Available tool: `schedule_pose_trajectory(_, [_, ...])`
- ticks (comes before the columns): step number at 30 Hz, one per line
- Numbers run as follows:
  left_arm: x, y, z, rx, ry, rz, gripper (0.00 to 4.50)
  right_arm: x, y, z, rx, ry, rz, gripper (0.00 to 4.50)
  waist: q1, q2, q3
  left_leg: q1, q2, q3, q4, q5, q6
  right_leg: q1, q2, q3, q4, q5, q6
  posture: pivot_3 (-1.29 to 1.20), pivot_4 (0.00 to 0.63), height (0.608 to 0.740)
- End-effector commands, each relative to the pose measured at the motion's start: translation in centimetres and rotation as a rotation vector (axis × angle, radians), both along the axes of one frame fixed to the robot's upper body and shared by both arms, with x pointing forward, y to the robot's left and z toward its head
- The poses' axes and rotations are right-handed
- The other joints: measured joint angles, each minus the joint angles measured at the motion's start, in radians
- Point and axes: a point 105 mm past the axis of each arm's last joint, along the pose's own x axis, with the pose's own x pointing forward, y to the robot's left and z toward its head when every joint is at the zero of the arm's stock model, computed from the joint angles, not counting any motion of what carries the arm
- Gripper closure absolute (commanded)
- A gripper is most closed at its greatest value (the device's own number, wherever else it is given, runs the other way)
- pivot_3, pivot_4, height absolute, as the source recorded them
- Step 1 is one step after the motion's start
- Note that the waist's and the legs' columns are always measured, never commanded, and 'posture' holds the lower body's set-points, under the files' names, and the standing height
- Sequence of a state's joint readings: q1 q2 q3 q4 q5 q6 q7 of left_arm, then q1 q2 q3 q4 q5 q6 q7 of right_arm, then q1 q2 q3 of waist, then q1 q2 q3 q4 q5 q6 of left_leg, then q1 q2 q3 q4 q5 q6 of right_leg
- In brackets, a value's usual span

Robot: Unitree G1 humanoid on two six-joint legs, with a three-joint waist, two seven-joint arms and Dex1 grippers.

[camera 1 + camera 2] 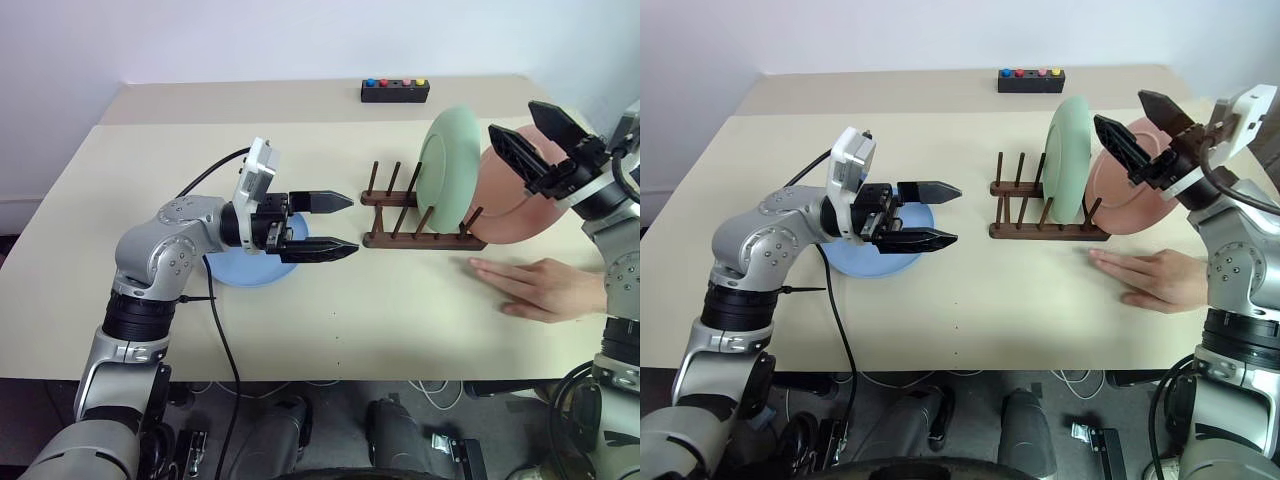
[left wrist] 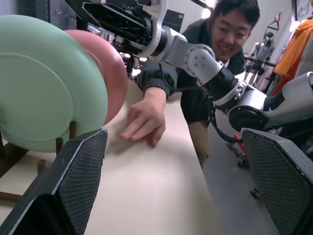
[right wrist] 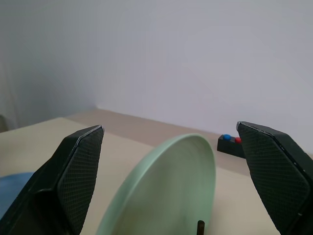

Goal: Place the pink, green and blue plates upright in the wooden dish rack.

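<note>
The wooden dish rack [image 1: 425, 240] stands on the table right of centre. The green plate [image 1: 450, 165] stands upright between its pegs. Just behind it, at the rack's right end, the pink plate [image 1: 512, 205] leans steeply; whether it sits in a slot I cannot tell. My right gripper [image 1: 512, 117] hangs open over the pink plate's upper edge, holding nothing. The blue plate [image 1: 250, 265] lies flat on the table to the left. My left gripper [image 1: 350, 225] hovers open just past the blue plate's right rim, pointing at the rack, empty.
A person's hand [image 1: 540, 287] rests flat on the table in front of the rack's right end, below my right arm. A black box with coloured buttons [image 1: 395, 91] sits at the back. A black cable runs across the table [image 1: 350, 330] beside my left arm.
</note>
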State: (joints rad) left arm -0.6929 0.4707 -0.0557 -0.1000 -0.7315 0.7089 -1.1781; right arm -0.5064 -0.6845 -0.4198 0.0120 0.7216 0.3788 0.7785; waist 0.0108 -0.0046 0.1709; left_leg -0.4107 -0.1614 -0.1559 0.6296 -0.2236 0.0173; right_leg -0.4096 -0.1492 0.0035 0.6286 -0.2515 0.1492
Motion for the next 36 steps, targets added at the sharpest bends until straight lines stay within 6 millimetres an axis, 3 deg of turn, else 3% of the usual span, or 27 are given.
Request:
schedule_pose_trajectory(1, [-0.3,0.0,1.2,-0.014,-0.057,-0.014,0.00,-2.3,0.8,1.8,0.022,-0.079,0.099,0.05,0.000,0.000,0.000,0.000,0.000,0.000,0.000,0.000,0.000,0.000,0.000,0.000,0.000,0.000,0.000,0.00,0.150,0.740])
schedule_pose_trajectory(14, [-0.2,0.1,1.2,-0.011,-0.062,-0.017,0.00,-5.6,1.0,3.2,0.107,-0.148,0.234,0.05,0.000,0.000,0.000,0.000,0.000,0.000,0.000,0.000,0.000,0.000,0.000,0.000,0.000,0.000,0.000,0.00,0.150,0.740])
schedule_pose_trajectory(23, [-0.1,0.1,1.2,-0.010,-0.063,-0.020,0.00,-7.5,2.3,2.3,0.086,-0.120,0.352,0.05,0.001,0.000,0.000,0.000,0.000,-0.001,0.000,0.000,0.000,0.000,0.000,0.000,0.000,0.000,0.000,0.00,0.150,0.740])
schedule_pose_trajectory(36, [0.0,0.1,1.3,-0.003,-0.070,-0.019,0.00,-8.2,3.3,0.1,0.011,-0.032,0.413,0.05,0.002,0.000,0.000,0.000,0.000,0.000,0.000,0.000,0.000,0.000,0.000,0.000,0.000,0.000,0.000,0.00,0.150,0.740])
